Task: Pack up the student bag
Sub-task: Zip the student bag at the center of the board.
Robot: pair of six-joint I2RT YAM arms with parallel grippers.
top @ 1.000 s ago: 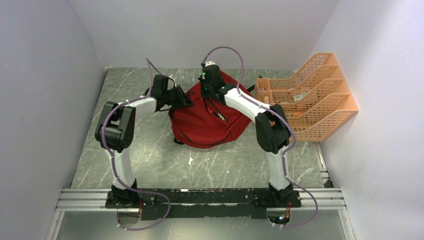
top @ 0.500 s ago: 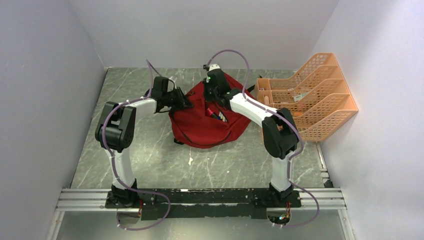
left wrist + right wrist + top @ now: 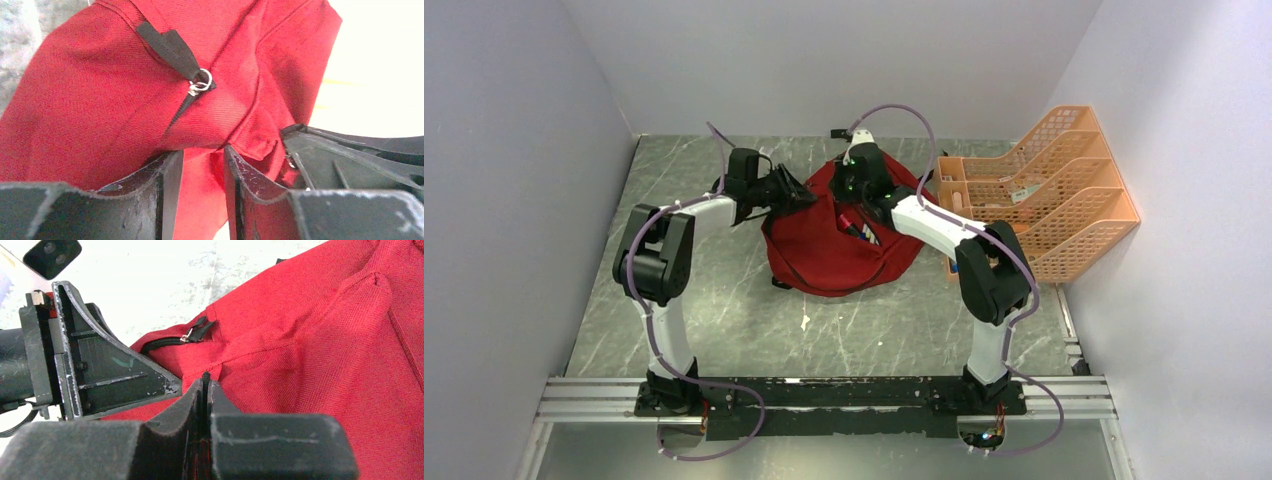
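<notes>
The student bag (image 3: 829,255), dark red fabric, lies mid-table with its top opening facing the back. Coloured items (image 3: 856,228) show in the opening. My left gripper (image 3: 802,198) is at the bag's upper left edge. In the left wrist view it (image 3: 202,155) is partly open over a fold of red fabric, just below a black zipper pull (image 3: 170,45). My right gripper (image 3: 849,195) is at the bag's top. In the right wrist view it (image 3: 205,381) is shut on a thin black ribbed piece of the zipper. A second zipper pull (image 3: 197,332) lies beyond.
The orange mesh file organizer (image 3: 1044,195) stands at the back right, close to the right arm's elbow. Walls close in the table on the left, back and right. The two grippers are very close together; the left one's finger (image 3: 115,370) fills the right wrist view's left side.
The right arm has swung to the right and its gripper has moved a little along the bag's top. The left gripper has stayed at the bag's edge.
</notes>
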